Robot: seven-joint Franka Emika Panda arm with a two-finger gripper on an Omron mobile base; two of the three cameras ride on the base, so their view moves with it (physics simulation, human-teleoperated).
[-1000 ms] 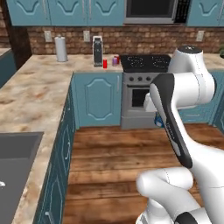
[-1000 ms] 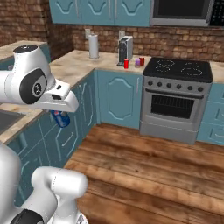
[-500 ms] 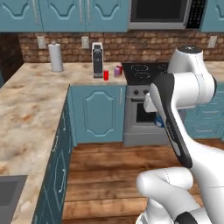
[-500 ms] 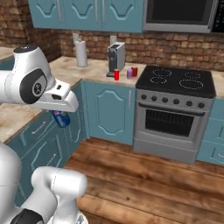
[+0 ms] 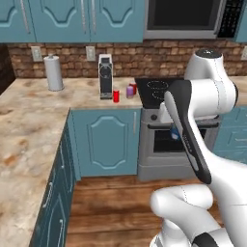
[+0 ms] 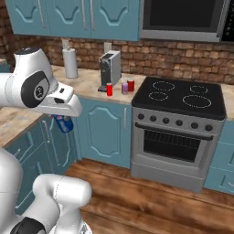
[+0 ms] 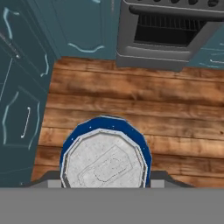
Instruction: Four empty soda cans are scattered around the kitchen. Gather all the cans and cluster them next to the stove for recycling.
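The claw (image 7: 105,186) pinches a blue can (image 7: 105,153), held above the wood floor (image 7: 175,109); no label is readable. Farther off, two red cans (image 6: 109,89) and a purple can (image 6: 124,87) stand at the counter (image 6: 87,82) edge beside the stove (image 6: 178,128).
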